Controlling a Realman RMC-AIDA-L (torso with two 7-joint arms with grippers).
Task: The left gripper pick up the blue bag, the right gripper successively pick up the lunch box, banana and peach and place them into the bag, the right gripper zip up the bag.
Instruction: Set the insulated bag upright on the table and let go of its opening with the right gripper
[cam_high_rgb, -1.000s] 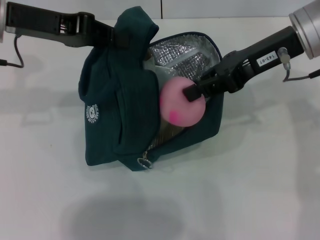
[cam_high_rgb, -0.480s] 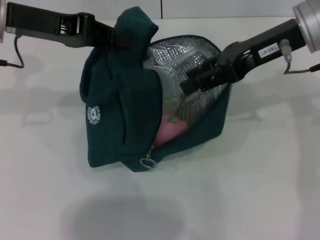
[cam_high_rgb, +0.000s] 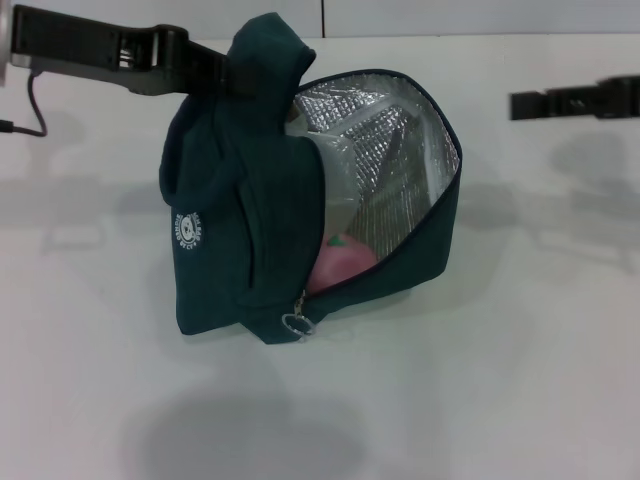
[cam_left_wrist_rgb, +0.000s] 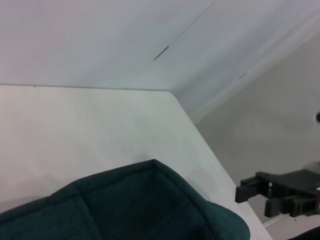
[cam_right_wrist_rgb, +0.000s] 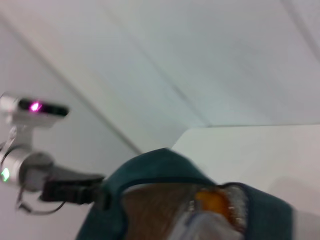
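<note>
The blue bag (cam_high_rgb: 240, 220) hangs tilted above the white table, its mouth open to the right and showing the silver lining (cam_high_rgb: 400, 150). My left gripper (cam_high_rgb: 232, 78) is shut on the bag's top edge and holds it up. Inside lie the translucent lunch box (cam_high_rgb: 335, 175) and, low near the zipper, the pink peach (cam_high_rgb: 340, 262). A yellow-orange piece, the banana (cam_right_wrist_rgb: 212, 200), shows in the mouth in the right wrist view. My right gripper (cam_high_rgb: 516, 105) is open and empty, well to the right of the bag. It also shows in the left wrist view (cam_left_wrist_rgb: 252, 197).
The zipper pull ring (cam_high_rgb: 293, 323) hangs at the bag's lower front corner. The white table (cam_high_rgb: 520, 350) spreads around the bag. A wall edge runs along the back (cam_high_rgb: 450, 30).
My right gripper has let go of the peach inside the bag, then pulled out and away to the right. The peach now lies low in the bag. The left arm has not moved.
</note>
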